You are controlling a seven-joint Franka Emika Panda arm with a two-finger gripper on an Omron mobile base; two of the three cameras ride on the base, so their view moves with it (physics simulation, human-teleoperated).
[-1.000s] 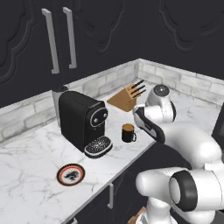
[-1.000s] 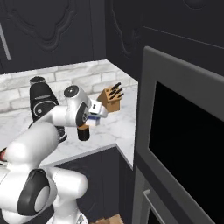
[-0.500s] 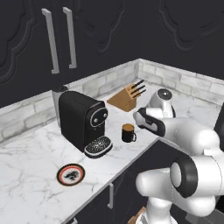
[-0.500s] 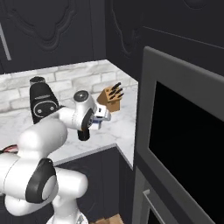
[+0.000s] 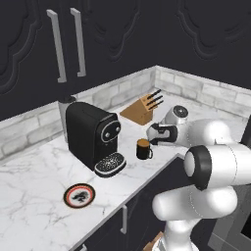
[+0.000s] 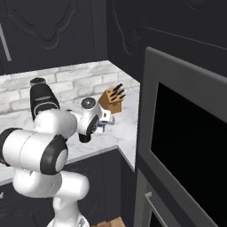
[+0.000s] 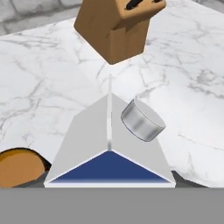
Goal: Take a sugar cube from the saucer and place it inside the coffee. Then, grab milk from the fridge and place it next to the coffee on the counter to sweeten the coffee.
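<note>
The milk is a white gable-top carton (image 7: 109, 135) with a blue face and a grey round cap; it fills the lower middle of the hand view, and my gripper (image 5: 157, 135) is shut on it. The carton (image 6: 105, 117) hangs just above the counter (image 5: 39, 171), right beside the coffee (image 5: 143, 148), a dark cup of brown liquid. The cup's brown surface (image 7: 17, 168) lies at the carton's lower left in the hand view. The saucer (image 5: 79, 195) sits near the counter's front edge, left of the cup. The sugar cube and the fridge are out of view.
A black coffee machine (image 5: 93, 137) stands left of the cup, its round drip tray facing forward. A wooden knife block (image 5: 142, 109) sits behind, straight ahead in the hand view (image 7: 116, 26). A black wall oven (image 6: 186, 142) flanks the counter's right end.
The arm's elbow has risen, and the hand with the milk has edged slightly along the counter beside the coffee. Cup, saucer and machine have not moved.
</note>
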